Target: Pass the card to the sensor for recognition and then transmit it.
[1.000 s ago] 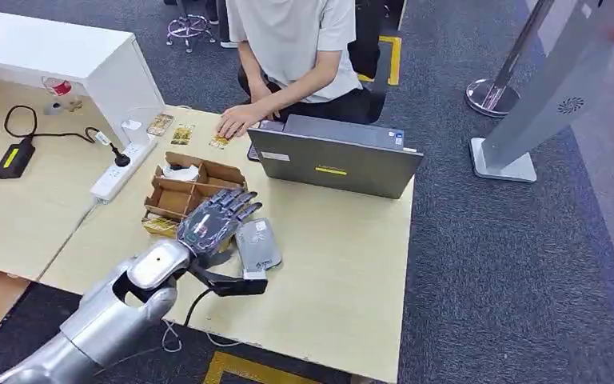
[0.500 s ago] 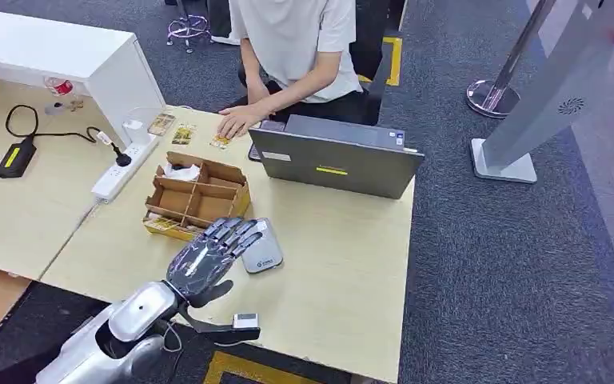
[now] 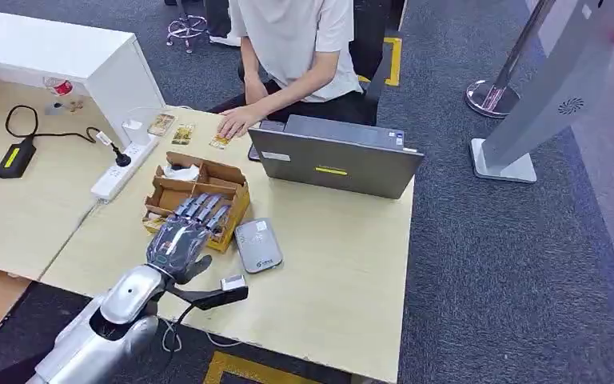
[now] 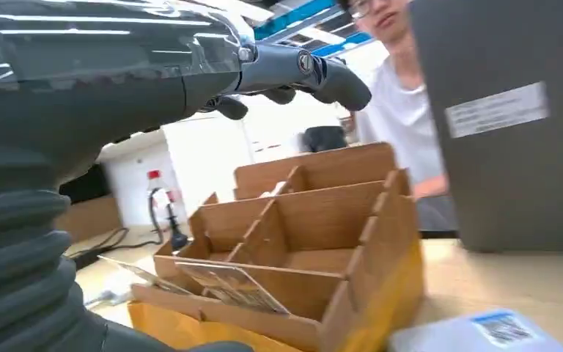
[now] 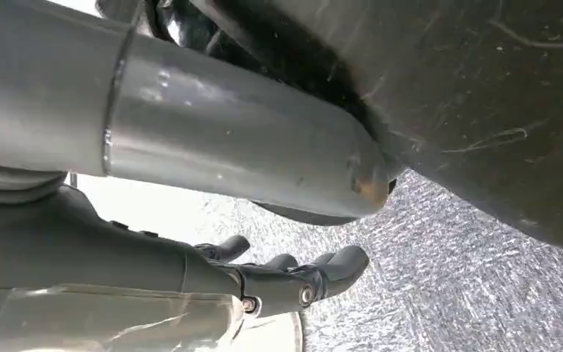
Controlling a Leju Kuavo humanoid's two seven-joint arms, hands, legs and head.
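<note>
**Card waits in the near slot of the box, left hand empty above it**

Card [image 4: 227, 284] lies slanted in the near compartment of the cardboard box [image 3: 200, 196], one long edge propped on the box's front wall, as the left wrist view shows it. It looks thin, flat and light, fairly stiff but glossy, so I judge it likely to slide under a loose touch and to bend if squeezed hard. The raised edge near the box's front wall seems the best place to pinch it, thumb under and a finger on top.

Left hand [image 3: 182, 238] hovers over the box's near side with its fingers stretched out and apart, holding nothing; the card sits below the palm, apart from the fingers. Right hand [image 5: 293, 279] hangs low beside the robot's body with fingers loosely spread and nothing in them.

Sensor [image 3: 257, 245], a grey pad, lies flat on the table [image 3: 344, 272] just beside the box, on the side away from the power strip [image 3: 120, 170]. A laptop [image 3: 334, 160] stands beyond the box, with a person [image 3: 296, 40] seated behind it
</note>
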